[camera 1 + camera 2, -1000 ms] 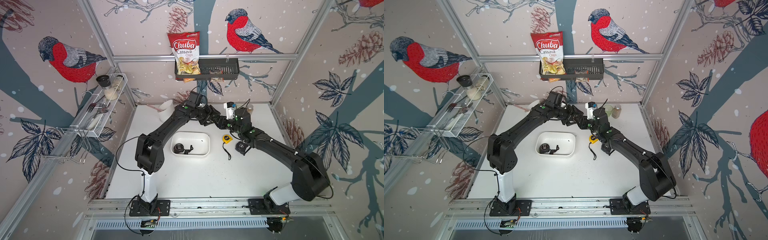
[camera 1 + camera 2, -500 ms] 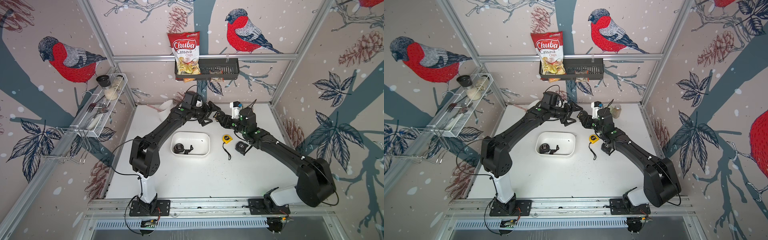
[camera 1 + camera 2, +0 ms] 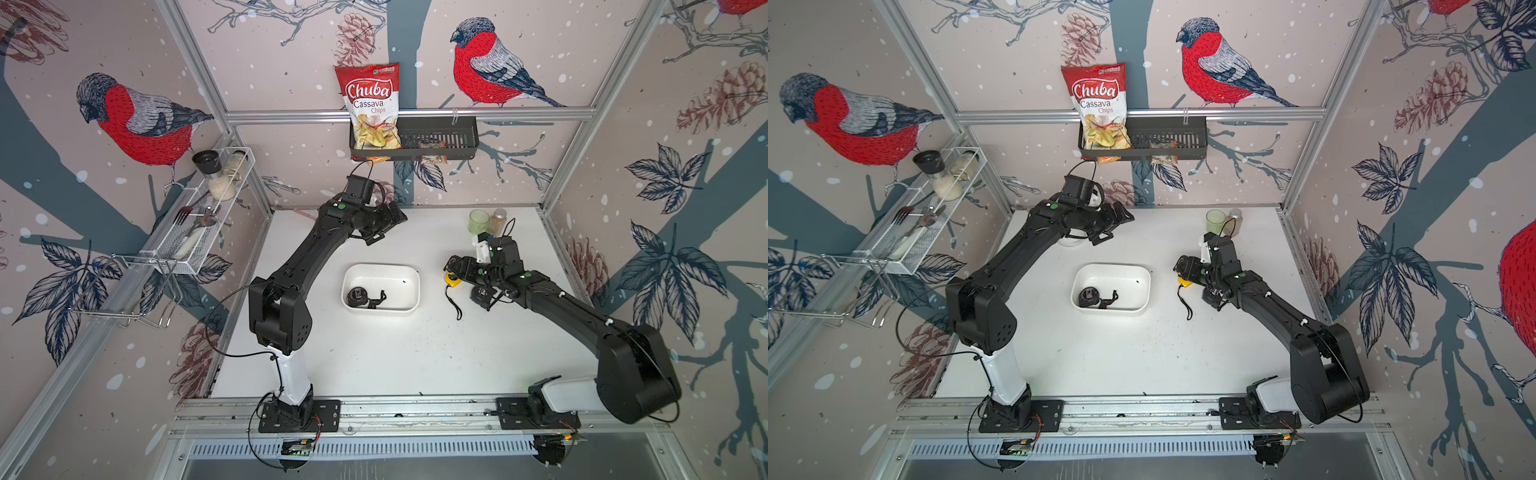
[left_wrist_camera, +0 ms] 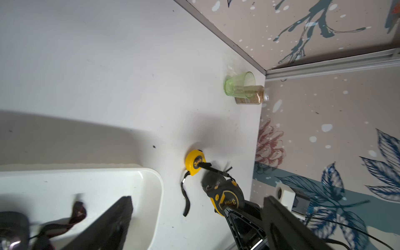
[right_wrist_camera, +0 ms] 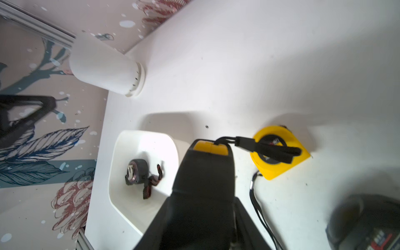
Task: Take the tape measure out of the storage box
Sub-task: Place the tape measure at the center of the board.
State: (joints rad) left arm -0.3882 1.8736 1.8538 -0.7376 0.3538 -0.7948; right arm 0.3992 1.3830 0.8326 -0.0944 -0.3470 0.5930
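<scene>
White table (image 3: 374,353), right tool (image 3: 457,266) clamps black-yellow tape measure (image 4: 227,195) (left tool (image 3: 390,228) agape)

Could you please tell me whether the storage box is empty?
No, a dark tape measure with a strap lies inside the storage box.

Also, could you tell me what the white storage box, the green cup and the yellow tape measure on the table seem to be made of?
Storage box: probably plastic, smooth semi-gloss white, moulded rounded corners. Green cup: see-through, tinted wall; glass or clear plastic, cannot tell. Yellow tape measure: likely hard plastic case, matte yellow, with a black strap.
</scene>
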